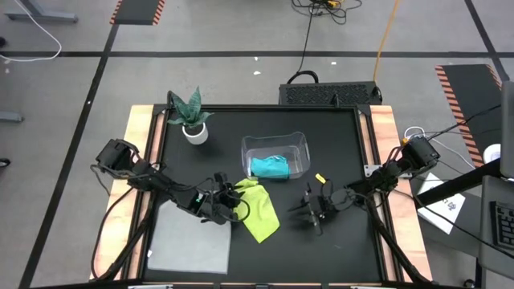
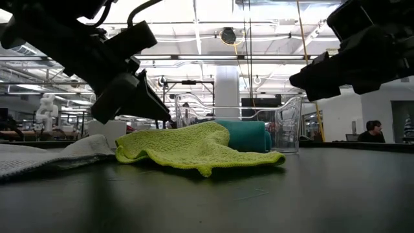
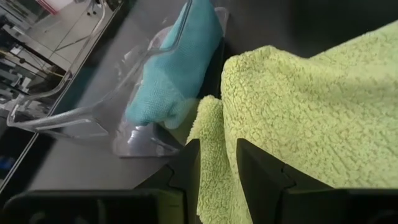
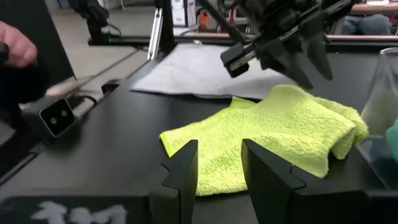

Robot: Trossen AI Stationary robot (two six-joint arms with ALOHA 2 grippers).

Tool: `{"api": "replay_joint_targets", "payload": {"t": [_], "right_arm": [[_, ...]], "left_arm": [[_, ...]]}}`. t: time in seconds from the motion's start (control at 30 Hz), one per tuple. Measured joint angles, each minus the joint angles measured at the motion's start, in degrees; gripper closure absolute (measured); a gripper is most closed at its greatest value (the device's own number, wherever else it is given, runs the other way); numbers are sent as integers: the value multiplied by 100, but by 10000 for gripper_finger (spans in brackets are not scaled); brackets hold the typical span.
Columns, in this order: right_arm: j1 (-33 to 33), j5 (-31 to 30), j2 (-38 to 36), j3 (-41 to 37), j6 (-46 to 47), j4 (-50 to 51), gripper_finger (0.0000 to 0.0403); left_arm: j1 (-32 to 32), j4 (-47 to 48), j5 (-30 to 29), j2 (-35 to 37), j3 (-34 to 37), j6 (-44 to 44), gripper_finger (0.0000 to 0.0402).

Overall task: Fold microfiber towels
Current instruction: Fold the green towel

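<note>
- Nearest the left wrist camera, the left end effector has its 2 dark fingers parted by a narrow gap, with a fold of the yellow-green microfiber towel between them; whether they pinch it I cannot tell.
- From above, that left end effector sits at the towel's edge, near the middle of the black counter.
- Yellow-green towel lies rumpled on the counter, just in front of the clear plastic bin.
- Teal blue microfiber towel sits inside that bin.
- Light grey microfiber towel lies flat on the counter's front left part, beside the left arm.
- Right end effector hovers to the right of the yellow-green towel, fingers partly open, holding nothing.
- Right wrist view: its 2 fingers stand apart, with the towel beyond them.
</note>
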State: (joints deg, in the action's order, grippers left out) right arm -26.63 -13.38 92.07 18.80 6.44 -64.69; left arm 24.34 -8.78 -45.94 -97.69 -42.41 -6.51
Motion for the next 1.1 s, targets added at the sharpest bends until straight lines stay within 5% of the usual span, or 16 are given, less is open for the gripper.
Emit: {"api": "replay_joint_targets", "payload": {"t": [0.5, 0.9, 1.1], "right_arm": [[202, -50, 2038, 2584, -1962, 2213, 289], [-85, -124, 1793, 2691, -2625, 2428, 289], [-345, 494, 1610, 2781, -2396, 2489, 289]], "left_arm": [[0, 530, -369, 0, 0, -230, 295], [0, 1209, -360, 0, 0, -854, 295], [-21, 1294, -446, 0, 0, -884, 295]]}}
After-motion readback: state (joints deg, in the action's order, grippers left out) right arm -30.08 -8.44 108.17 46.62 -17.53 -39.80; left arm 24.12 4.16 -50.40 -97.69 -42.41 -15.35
